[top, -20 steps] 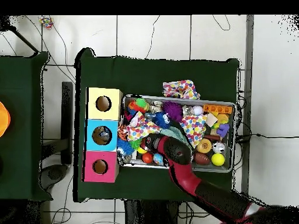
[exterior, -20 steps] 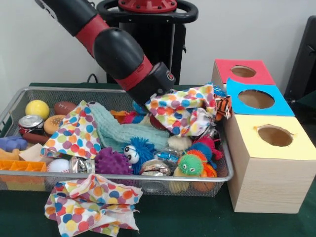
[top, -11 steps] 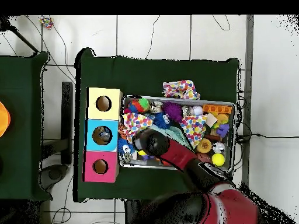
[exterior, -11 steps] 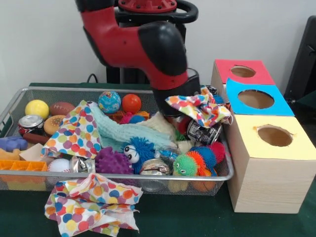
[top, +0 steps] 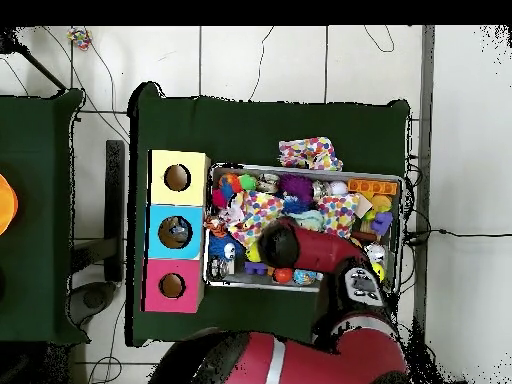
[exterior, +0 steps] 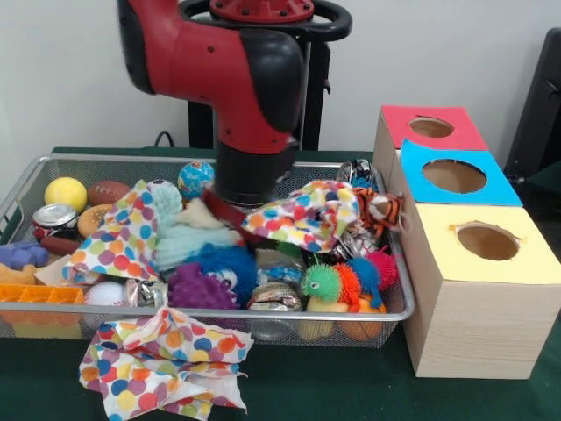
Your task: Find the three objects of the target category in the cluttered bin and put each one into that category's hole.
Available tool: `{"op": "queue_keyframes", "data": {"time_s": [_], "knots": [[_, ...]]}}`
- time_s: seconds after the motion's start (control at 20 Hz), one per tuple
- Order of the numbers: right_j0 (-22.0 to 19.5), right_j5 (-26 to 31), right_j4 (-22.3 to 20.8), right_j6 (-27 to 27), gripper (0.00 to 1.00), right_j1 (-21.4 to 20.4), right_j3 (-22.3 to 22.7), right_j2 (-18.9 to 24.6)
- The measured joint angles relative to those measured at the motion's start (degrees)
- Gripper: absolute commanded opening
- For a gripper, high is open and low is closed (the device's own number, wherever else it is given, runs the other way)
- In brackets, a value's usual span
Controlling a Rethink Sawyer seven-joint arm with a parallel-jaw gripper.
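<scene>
Bin cloth has shifted left under the arm; finger state unclear

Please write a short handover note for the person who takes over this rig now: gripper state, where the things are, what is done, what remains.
Gripper: hidden behind the arm's end over the wire bin; open or shut cannot be told.
A polka-dot cloth drapes at the arm's lower end, over the bin's middle. Another polka-dot cloth lies on the table in front of the bin.
Three boxes stand beside the bin: red box, blue box, yellow box.
Done: no sorted object can be confirmed; something dark shows in the blue hole overhead.
Left: find the three targets, drop each in.
</scene>
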Motion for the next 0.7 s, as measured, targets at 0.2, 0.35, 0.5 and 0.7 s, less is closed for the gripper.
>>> {"op": "queue_keyframes", "data": {"time_s": [0.2,0.35,0.5,0.7], "knots": [[-3.36,0.91,-3.54,0.00,1.00,0.64,-2.33,-3.27],[-6.55,3.20,-4.44,0.00,1.00,0.20,-2.67,-3.34],[-8.36,5.39,-4.46,0.00,1.00,-0.71,-2.89,-1.70],[-9.78,8.25,-4.46,0.00,1.00,-1.36,-3.27,-0.15]]}}
